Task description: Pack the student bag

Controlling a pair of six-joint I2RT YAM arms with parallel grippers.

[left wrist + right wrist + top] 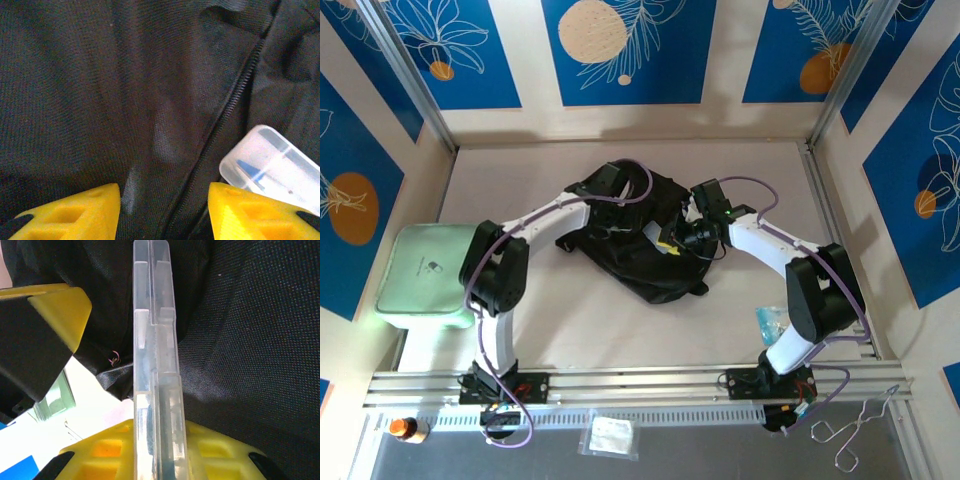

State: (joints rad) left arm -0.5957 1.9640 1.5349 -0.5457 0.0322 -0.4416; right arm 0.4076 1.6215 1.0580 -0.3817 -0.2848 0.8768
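I see the student bag [630, 240] lying mid-table, nearer the far edge. A green lidded box sits at the left edge, well apart from it. The right gripper [677, 240] holds a case [154, 365] at the bag's right side, just beside its zip [225, 130]. The left gripper [164, 212] hangs over the bag. A packet [768, 322] lies near the right edge.

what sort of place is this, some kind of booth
Probably a robot test booth, not a lived-in room: a white-and-black left robot arm and right robot arm bolted to a silver metal rail, blue leaf-print wall panels on three sides, and a large black fabric backpack laid out between the arms.
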